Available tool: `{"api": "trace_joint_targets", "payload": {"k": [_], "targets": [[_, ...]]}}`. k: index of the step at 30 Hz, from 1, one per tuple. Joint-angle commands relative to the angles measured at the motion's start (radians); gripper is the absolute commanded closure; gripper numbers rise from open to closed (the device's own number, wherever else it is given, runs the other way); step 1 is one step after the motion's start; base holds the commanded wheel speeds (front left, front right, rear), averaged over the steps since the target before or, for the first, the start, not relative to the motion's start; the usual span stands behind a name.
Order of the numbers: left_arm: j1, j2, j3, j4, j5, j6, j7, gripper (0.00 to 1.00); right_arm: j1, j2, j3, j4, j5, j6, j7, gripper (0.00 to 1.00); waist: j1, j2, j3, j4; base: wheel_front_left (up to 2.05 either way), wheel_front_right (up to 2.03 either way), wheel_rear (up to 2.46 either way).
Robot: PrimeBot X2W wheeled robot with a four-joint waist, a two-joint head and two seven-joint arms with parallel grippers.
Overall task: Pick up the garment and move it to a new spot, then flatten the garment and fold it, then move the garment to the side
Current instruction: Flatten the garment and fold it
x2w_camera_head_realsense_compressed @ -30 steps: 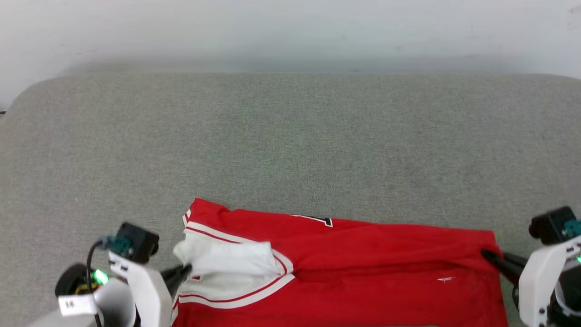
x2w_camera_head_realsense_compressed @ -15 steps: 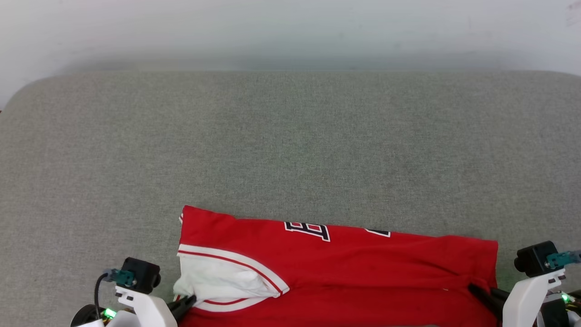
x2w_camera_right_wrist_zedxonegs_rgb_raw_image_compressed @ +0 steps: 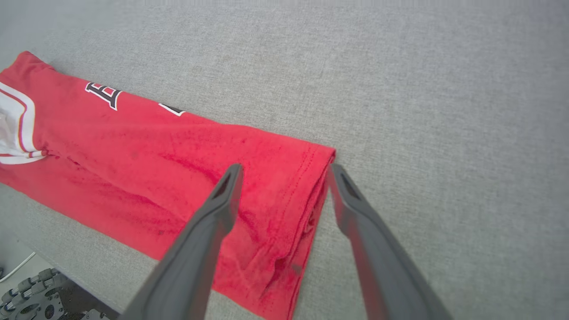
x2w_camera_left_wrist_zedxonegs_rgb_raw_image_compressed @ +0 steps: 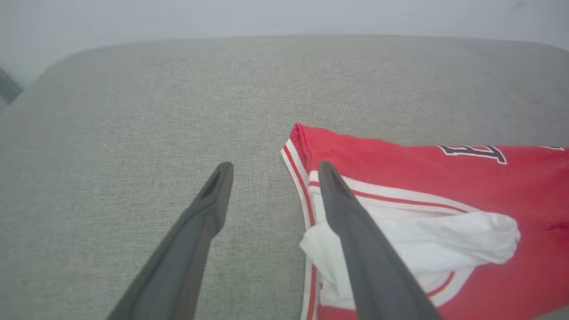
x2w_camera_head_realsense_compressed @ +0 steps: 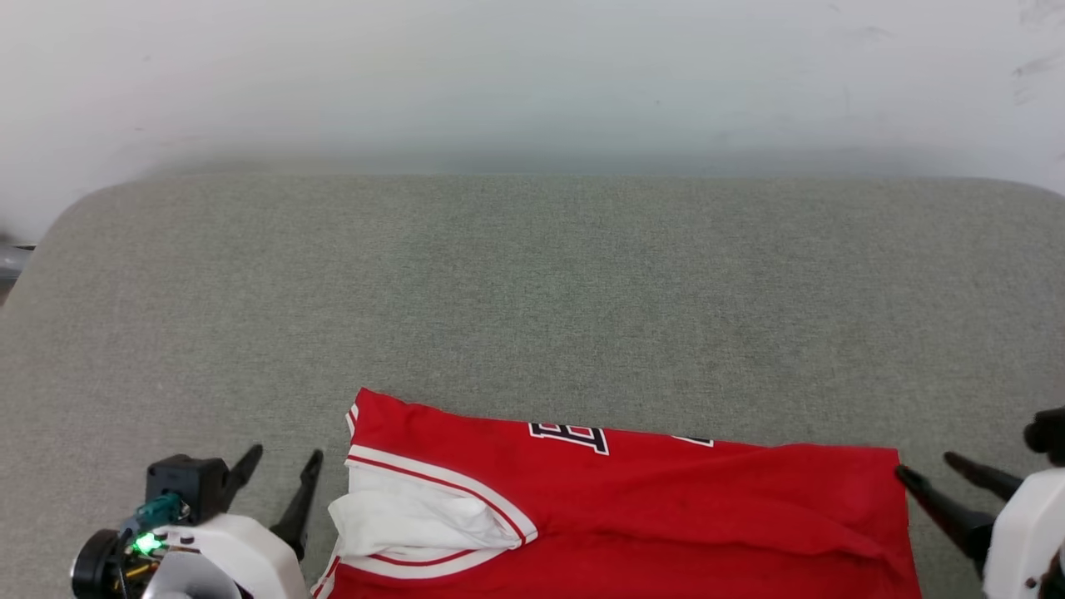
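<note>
Red garment (x2w_camera_head_realsense_compressed: pixel 666 516) folded long, low centre of head frame, on grey cushion (x2w_camera_head_realsense_compressed: pixel 532 291). At lower left, left gripper (x2w_camera_head_realsense_compressed: pixel 284 453), fingers apart, just beside sleeve end. At lower right, right gripper (x2w_camera_head_realsense_compressed: pixel 925 464), fingers apart astride hem edge.

A wide table (x2w_camera_head_realsense_compressed: pixel 532 274) covered in grey-green woven fabric, its far corners rounded. Right behind its far edge stands a plain pale wall (x2w_camera_head_realsense_compressed: pixel 532 75), faintly scuffed at one end. The light is soft and even, with barely any shadows.
</note>
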Motion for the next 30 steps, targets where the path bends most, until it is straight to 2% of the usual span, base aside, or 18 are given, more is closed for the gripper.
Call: {"api": "trace_joint_targets", "payload": {"k": [1,3,7,13,21,30], "targets": [[0.015,-0.008,0.024,-0.007,0.015,0.02,-0.01,0.0,0.011,-0.011,-0.016,-0.009,-0.005,-0.001,0.012,0.0,0.0,0.0,-0.003,0.003,0.0,0.0,0.0],[0.032,-0.03,0.07,-0.022,0.045,0.052,-0.018,0.0,0.018,-0.017,-0.036,-0.016,-0.003,-0.001,0.052,0.0,0.0,0.0,-0.004,0.008,0.0,0.0,0.0],[0.085,-0.089,0.237,-0.077,0.183,0.101,-0.019,0.0,0.015,-0.036,-0.063,-0.006,-0.002,-0.001,0.153,0.0,0.0,0.0,0.005,0.02,0.0,0.0,0.0],[0.187,-0.188,0.426,-0.143,0.402,0.12,-0.019,0.0,-0.007,-0.013,-0.07,0.038,0.008,-0.001,0.273,0.0,0.0,0.0,0.018,0.034,0.0,0.0,0.0],[0.31,-0.339,0.573,-0.188,0.616,0.089,-0.019,0.0,-0.053,0.054,-0.033,0.141,0.007,-0.001,0.308,0.0,0.0,0.0,0.037,0.056,0.0,0.0,0.0],[0.385,-0.47,0.666,-0.176,0.757,0.005,-0.019,0.0,-0.076,0.114,0.073,0.258,0.038,-0.001,0.294,0.0,0.0,0.0,0.061,0.079,0.0,0.0,0.0]]}}
